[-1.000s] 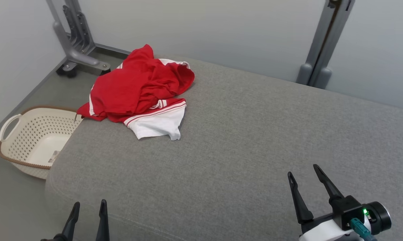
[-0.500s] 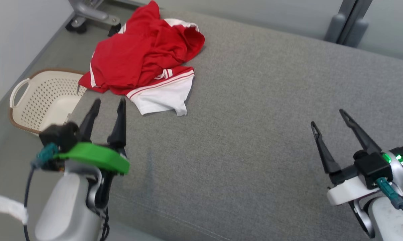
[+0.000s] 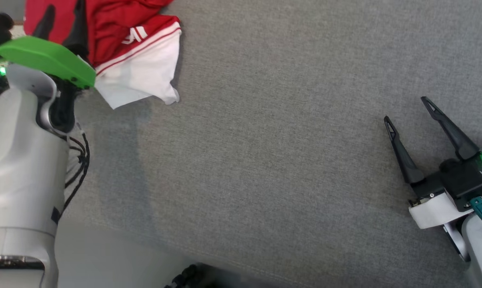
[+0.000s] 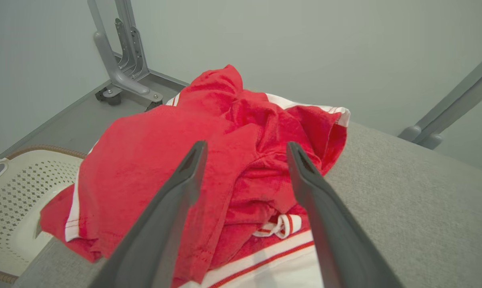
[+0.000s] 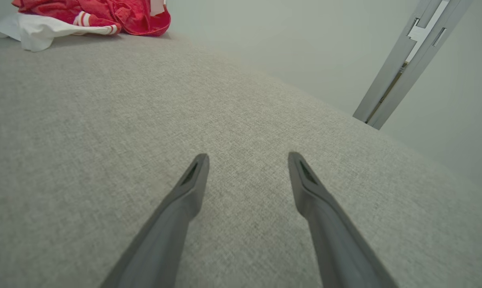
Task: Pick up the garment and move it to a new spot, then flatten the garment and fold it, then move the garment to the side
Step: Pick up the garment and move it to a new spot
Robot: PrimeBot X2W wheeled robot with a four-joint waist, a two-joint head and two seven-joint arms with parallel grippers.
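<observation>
The garment (image 3: 133,44) is a crumpled red top with white panels and red-and-white stripes, heaped at the far left of the grey cushioned surface (image 3: 265,160). My left gripper (image 3: 63,16) hangs open over its near left part, fingers spread in front of the red folds. The left wrist view has the garment (image 4: 145,160) just beyond the left gripper (image 4: 245,145), with nothing between the fingers. My right gripper (image 3: 407,109) is open over bare cushion at the right, far from the cloth. Its wrist view shows the right gripper (image 5: 247,156) empty and the garment (image 5: 105,16) at the top left.
A cream perforated basket (image 4: 13,192) stands on the floor beside the cushion's left end, below the garment's overhanging edge. A grey metal stand (image 4: 121,76) on casters is by the back wall, and a grey post (image 5: 409,60) rises at the right.
The head camera has tilted down, shifting the whole picture. My left arm has reached forward from short of the garment to over its near edge. Both grippers stay open.
</observation>
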